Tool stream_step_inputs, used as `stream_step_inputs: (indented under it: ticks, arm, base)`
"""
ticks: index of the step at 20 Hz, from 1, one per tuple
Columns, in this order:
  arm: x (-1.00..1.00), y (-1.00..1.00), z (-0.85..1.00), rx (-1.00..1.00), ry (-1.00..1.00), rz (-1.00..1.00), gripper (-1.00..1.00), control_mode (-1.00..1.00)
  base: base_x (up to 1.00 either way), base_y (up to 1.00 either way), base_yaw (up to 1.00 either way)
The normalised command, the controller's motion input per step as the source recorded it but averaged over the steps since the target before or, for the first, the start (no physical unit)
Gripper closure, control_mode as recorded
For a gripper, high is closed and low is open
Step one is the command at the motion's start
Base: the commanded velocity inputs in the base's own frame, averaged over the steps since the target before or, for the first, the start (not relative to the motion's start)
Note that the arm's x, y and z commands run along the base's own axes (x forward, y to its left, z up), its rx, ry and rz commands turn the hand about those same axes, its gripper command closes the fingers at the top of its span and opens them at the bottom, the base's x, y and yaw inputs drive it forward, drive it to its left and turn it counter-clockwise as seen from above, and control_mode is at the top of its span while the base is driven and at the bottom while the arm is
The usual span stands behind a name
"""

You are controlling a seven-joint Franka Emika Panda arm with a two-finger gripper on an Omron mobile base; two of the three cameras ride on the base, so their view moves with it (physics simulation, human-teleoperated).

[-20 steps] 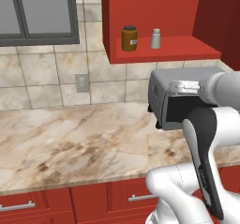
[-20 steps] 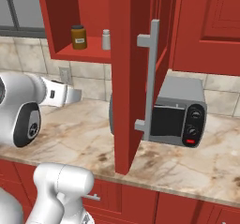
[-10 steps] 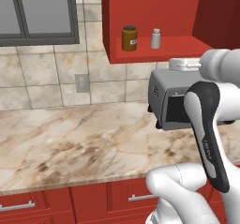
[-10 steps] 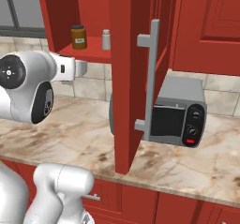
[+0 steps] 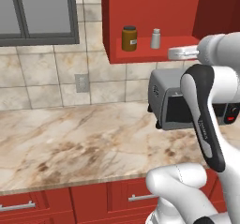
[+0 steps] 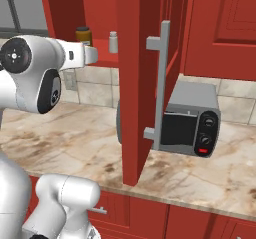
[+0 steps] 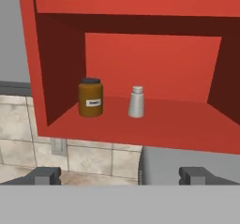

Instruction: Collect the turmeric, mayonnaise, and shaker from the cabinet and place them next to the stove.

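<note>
Bench: marbled bench (image 5: 70, 143) below tiled wall; grey toaster oven (image 6: 192, 123) stands on it.
Cabinet: red cabinet (image 7: 154, 129), door open (image 6: 137, 83).
Turmeric: turmeric (image 7: 90, 98) upright on shelf, left.
Shaker: shaker (image 7: 136, 102) upright, near turmeric, apart.
Pincer: pincer (image 7: 120, 176) spread wide, empty, in front of and below the shelf.

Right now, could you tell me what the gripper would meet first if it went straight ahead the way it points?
Probably nothing on the shelf. The open gripper aims into the cabinet, between the shaker and turmeric; likely the back wall first, though depth is unclear.
</note>
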Motion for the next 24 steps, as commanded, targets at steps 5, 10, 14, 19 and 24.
stream_step_inputs:
  ticks: [5,10,14,19,24]
  arm:
    - [0.19,0.0,0.0,-0.02,-0.04,0.0,-1.0,-1.0]
    - [0.03,0.0,0.0,0.0,0.01,0.0,-1.0,-1.0]
    - [0.04,-0.01,0.0,0.0,0.0,0.0,-1.0,-1.0]
    - [0.31,-0.02,0.0,0.0,0.06,0.0,-1.0,-1.0]
    - [0.53,-0.05,0.0,0.0,0.08,0.0,-1.0,-1.0]
  base:
    - [0.0,0.0,0.0]
    - [0.0,0.0,0.0]
    - [0.0,0.0,0.0]
    - [0.0,0.0,0.0]
    - [0.0,0.0,0.0]
